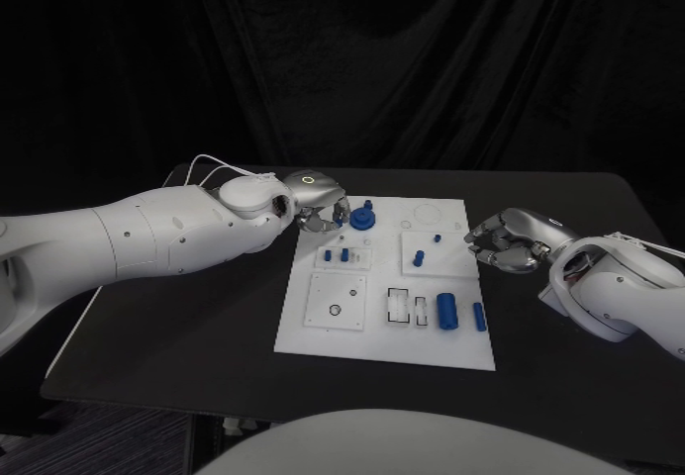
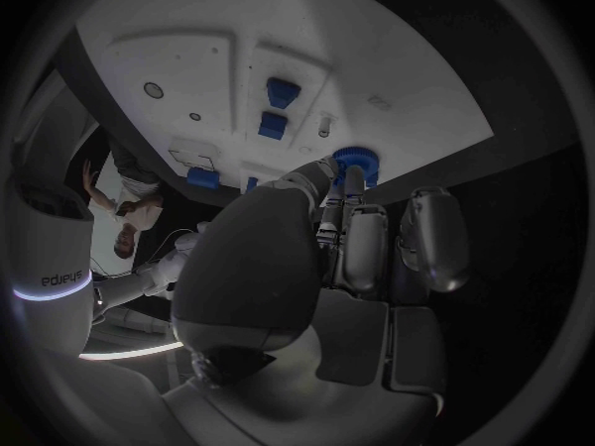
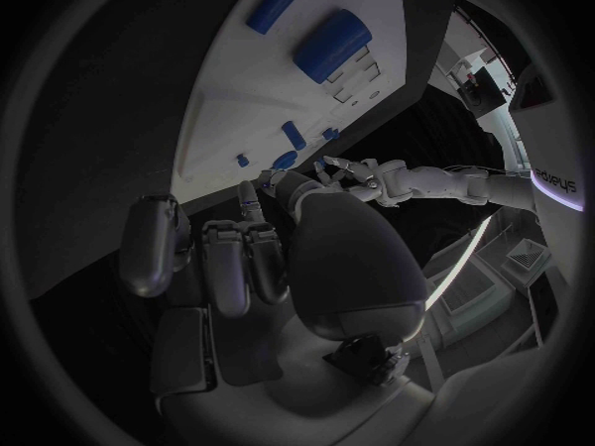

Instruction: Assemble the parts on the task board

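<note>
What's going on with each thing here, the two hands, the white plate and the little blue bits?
left hand: at the board's far left corner, fingertips at the blue gear; grip unclear.
right hand: beside the board's right edge, fingers curled, holding nothing.
blue gear: lying flat on the board.
large blue cylinder: lying flat.
small blue pin: lying flat beside it.
task board: flat on the table.

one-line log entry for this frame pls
left hand: at blue gear, far board edge, grasp unclear | right hand: curled, empty, beside board

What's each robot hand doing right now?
Left robot hand at the blue gear, grip unclear. Right robot hand beside the white board, holding nothing. Nothing in the way.
</note>
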